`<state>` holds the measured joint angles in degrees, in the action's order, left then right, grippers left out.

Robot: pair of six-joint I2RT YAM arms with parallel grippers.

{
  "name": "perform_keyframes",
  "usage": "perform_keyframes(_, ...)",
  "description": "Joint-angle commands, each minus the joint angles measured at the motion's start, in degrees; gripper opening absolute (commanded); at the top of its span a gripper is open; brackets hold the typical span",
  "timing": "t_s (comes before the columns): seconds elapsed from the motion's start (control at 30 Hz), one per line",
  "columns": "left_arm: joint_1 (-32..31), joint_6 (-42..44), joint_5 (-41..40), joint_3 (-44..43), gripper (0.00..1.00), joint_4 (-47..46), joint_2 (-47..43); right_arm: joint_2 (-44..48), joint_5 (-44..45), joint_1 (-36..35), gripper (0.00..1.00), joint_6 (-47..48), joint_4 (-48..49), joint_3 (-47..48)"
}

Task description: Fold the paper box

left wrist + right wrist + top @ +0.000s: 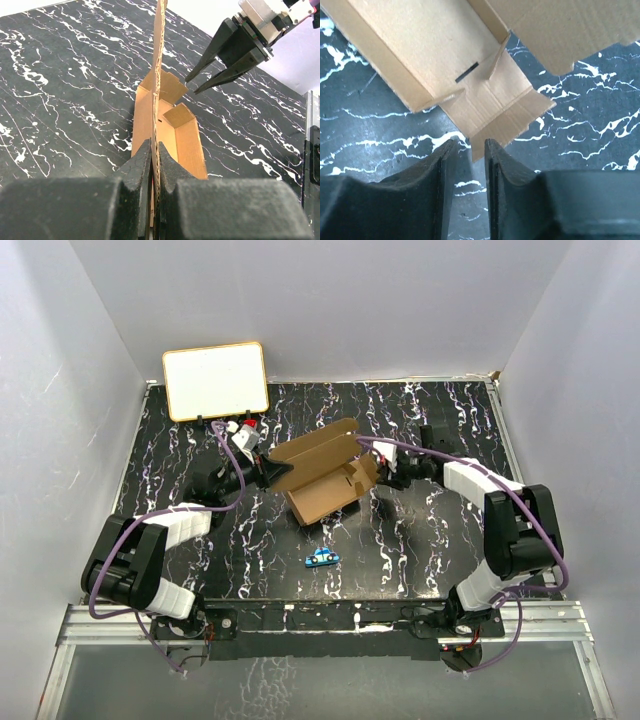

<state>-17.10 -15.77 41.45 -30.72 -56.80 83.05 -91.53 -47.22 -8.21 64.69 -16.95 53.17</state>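
The paper box (325, 475) is brown cardboard lying half folded in the middle of the black table, with a tray-shaped body and one wide panel raised. My left gripper (272, 472) is shut on that raised panel at the box's left end. In the left wrist view the panel's edge (159, 60) rises straight up out of the closed jaws (155, 150). My right gripper (384, 476) is nearly closed at the box's right end. The corner of the end flap (500, 117) lies just at its fingertips (471, 144), unclamped. From the left wrist it shows with its jaws apart (191, 86).
A white board with a tan frame (215, 380) leans at the back left. A small blue object (321, 558) lies on the table in front of the box. A white and red item (245, 428) sits near the board. White walls enclose the table.
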Motion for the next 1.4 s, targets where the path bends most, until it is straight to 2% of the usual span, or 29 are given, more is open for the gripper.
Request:
perform_keyframes(0.0,-0.4,-0.6,2.4,-0.6,0.00,-2.4,-0.5,0.1,-4.9,-1.5,0.25,-14.0,11.4,0.7)
perform_keyframes(0.07,-0.3,-0.8,2.7,-0.6,0.00,-2.6,-0.5,-0.8,-1.5,-3.1,0.13,-18.5,15.5,0.7)
perform_keyframes(0.13,-0.3,-1.1,2.9,-0.7,0.00,-3.0,-0.3,-1.6,1.7,-5.2,0.08,-20.7,18.3,0.4)
perform_keyframes(0.27,-0.3,-1.4,3.4,-0.9,0.00,-2.9,-0.1,-3.6,9.3,-8.4,0.08,-22.8,22.5,0.1)
perform_keyframes(0.4,-0.3,-1.4,3.4,-0.8,0.00,-2.9,0.0,-4.8,12.9,-8.9,0.08,-21.7,22.7,0.1)
perform_keyframes(0.87,-0.3,-1.3,3.4,-0.9,0.00,-2.7,0.2,-1.8,10.1,-7.3,0.08,-16.2,16.2,1.5)
perform_keyframes(1.17,-0.3,-1.7,3.7,-1.2,0.00,-2.8,0.6,-2.4,12.3,-7.2,0.08,-18.6,18.3,1.4)
perform_keyframes(1.37,-0.3,-3.3,4.3,-1.5,0.00,-4.7,1.7,-4.1,14.8,-11.0,0.08,-21.3,21.7,0.7)
